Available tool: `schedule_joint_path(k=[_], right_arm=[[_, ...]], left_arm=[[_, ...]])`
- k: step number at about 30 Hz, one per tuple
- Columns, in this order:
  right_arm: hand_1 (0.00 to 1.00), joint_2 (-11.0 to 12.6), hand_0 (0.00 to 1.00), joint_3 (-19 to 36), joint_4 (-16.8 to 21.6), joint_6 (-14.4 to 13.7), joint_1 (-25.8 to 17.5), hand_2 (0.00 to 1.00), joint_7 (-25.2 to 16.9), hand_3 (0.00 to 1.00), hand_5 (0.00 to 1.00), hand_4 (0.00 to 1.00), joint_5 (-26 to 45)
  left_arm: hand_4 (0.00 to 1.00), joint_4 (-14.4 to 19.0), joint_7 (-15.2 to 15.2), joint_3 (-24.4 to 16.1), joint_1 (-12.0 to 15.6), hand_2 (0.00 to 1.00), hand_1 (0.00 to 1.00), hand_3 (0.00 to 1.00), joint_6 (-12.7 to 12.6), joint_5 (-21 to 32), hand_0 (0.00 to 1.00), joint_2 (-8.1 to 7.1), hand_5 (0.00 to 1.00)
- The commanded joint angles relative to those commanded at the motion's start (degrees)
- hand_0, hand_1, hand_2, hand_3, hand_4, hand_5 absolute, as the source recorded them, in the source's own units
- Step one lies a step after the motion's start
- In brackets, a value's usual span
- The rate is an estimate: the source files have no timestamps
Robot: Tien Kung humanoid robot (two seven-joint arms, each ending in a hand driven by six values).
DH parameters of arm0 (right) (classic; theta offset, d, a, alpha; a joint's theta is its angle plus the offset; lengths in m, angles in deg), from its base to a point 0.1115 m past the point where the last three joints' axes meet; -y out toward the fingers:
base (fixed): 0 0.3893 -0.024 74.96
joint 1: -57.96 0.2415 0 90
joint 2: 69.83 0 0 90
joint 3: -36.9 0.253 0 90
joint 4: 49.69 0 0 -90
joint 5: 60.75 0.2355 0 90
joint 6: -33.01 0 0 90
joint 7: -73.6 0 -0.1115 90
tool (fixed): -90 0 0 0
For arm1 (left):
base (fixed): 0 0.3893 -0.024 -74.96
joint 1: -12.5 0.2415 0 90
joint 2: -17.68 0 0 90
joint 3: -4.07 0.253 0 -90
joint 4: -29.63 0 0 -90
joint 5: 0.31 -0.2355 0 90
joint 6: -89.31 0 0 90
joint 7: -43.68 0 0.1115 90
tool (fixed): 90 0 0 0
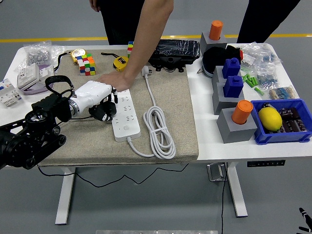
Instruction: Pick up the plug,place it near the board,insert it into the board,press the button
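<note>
Resting plug: the white plug (pixel 145 72) lies loose on the beige mat (pixel 170 126) beyond the board's far end, not inserted.
Board: a white power strip (pixel 124 114) lies lengthwise on the mat, its cord (pixel 158 129) coiled just to its right.
Left hand: the white robot hand (pixel 97 97) sits beside the board's left edge, fingers (pixel 108 108) curled; whether they clamp anything I cannot tell.
Right hand: only its fingertips show, at the bottom right corner.
Person: a bare hand (pixel 117 80) reaches from the far side and presses on the board's far end.
Progress: judging by this, the left hand is already at the board; whether a plug has been picked up I cannot tell.
Surface: the white surface (pixel 204 141) carries clutter all around.
</note>
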Motion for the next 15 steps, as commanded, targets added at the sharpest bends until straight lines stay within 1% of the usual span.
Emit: schedule_joint_path(k=[11, 12, 15], right_arm=[[0.756, 0.0, 0.811, 0.1, 0.0, 0.1, 0.1, 0.732, -0.1, 0.793, 0.991, 0.998, 0.0], [0.756, 0.0, 0.812, 0.1, 0.0, 0.1, 0.1, 0.732, -0.1, 0.794, 0.991, 0.998, 0.0], [0.756, 0.0, 0.812, 0.1, 0.0, 0.1, 0.1, 0.732, -0.1, 0.794, 0.991, 0.998, 0.0]], left_arm=[[0.853, -0.4, 0.1, 0.1, -0.7, 0.372, 0.377, 0.534, -0.2, -0.3, 0.238, -0.11, 0.002], [0.853, -0.4, 0.1, 0.1, -0.7, 0.391, 0.404, 0.533, -0.2, -0.3, 0.239, -0.12, 0.002], [0.853, -0.5, 0.2, 0.2, -0.8, 0.391, 0.404, 0.533, -0.1, -0.3, 0.239, -0.12, 0.002]])
